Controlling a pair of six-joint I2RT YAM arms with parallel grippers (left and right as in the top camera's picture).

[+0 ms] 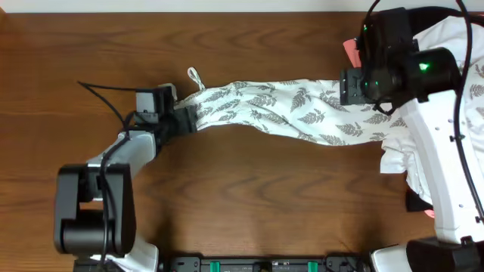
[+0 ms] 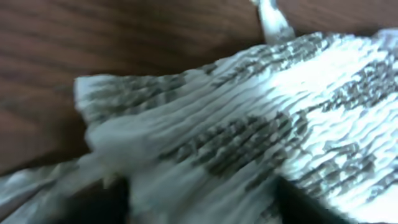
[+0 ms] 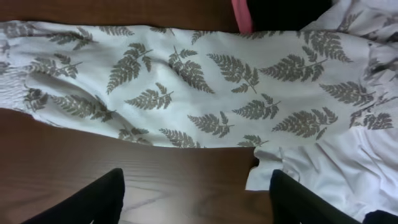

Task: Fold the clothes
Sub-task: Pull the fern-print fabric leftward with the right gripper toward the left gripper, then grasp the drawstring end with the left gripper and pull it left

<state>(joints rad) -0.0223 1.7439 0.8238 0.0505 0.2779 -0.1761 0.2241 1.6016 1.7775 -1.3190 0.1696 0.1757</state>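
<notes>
The clothes (image 1: pixel 280 109) are a white garment with grey-green fern leaves, pulled out in a long band across the wooden table. My left gripper (image 1: pixel 184 117) is at its gathered left end. In the left wrist view the ribbed fabric (image 2: pixel 236 124) fills the space between my two dark fingers (image 2: pixel 99 202), which stand apart around it; the view is blurred. My right gripper (image 1: pixel 349 87) hovers over the band's right part. In the right wrist view it (image 3: pixel 196 183) is open over bare wood, and the fern fabric (image 3: pixel 205 87) lies just beyond its fingertips.
A plain white garment (image 1: pixel 412 155) is heaped at the right under the right arm and reaches beside my right finger (image 3: pixel 323 177). A coral-pink piece (image 3: pixel 241 15) and a black one (image 3: pixel 283 11) lie behind it. A white cord loop (image 1: pixel 196 75) sticks out near the left end.
</notes>
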